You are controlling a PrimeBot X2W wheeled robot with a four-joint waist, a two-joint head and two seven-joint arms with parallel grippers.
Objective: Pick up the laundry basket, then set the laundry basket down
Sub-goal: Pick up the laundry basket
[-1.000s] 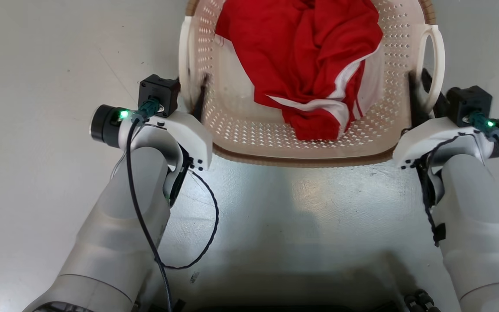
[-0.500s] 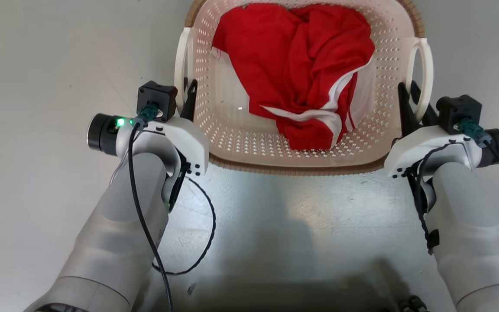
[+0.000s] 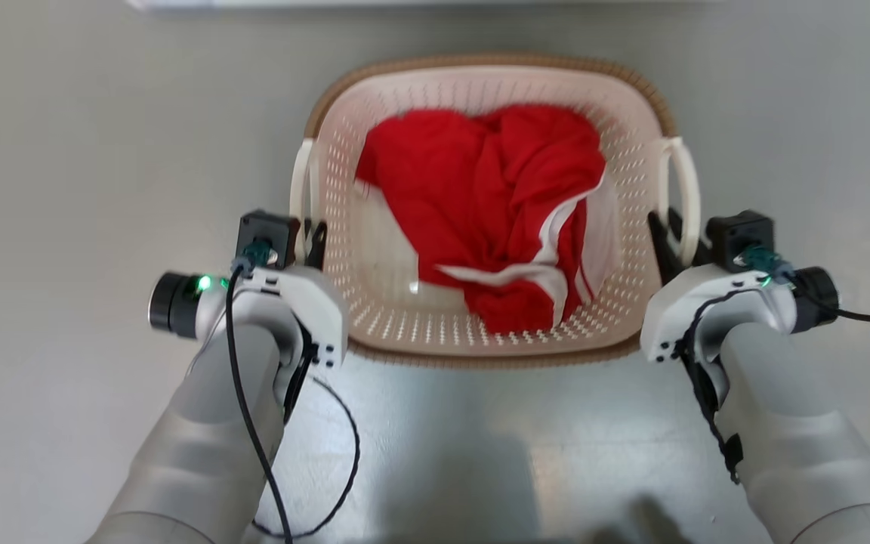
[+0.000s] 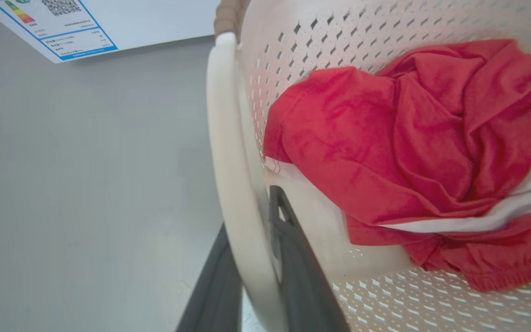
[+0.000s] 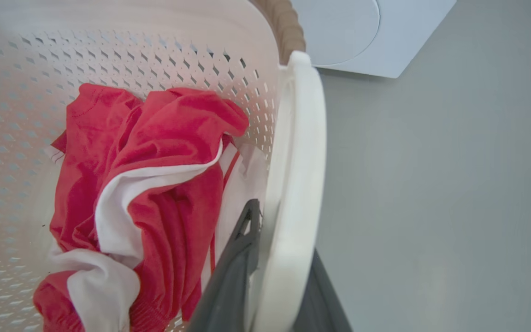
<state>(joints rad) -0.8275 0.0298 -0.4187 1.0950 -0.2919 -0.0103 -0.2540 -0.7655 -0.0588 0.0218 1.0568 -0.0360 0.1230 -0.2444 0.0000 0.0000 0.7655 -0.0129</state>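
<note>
Cream perforated plastic: laundry basket (image 3: pixel 473 91) with a brown woven-look rim and a white loop handle on each side.
Position: over the grey floor (image 3: pixel 65 151), between the two forearms and near a white appliance (image 5: pixel 385 41). A printed label (image 4: pixel 53 27) sits on a white panel beyond the left handle. Whether the basket touches the floor cannot be told.
Contents: one crumpled red garment (image 3: pixel 480 196) with white trim, heaped on the bottom.
Left tool (image 3: pixel 311 240): two dark fingers (image 4: pixel 295 263) pinching the left handle (image 4: pixel 228 161), one on each side of the loop.
Right tool (image 3: pixel 667 236): fingers (image 5: pixel 235 263) likewise pinching the right handle (image 5: pixel 295 184).
</note>
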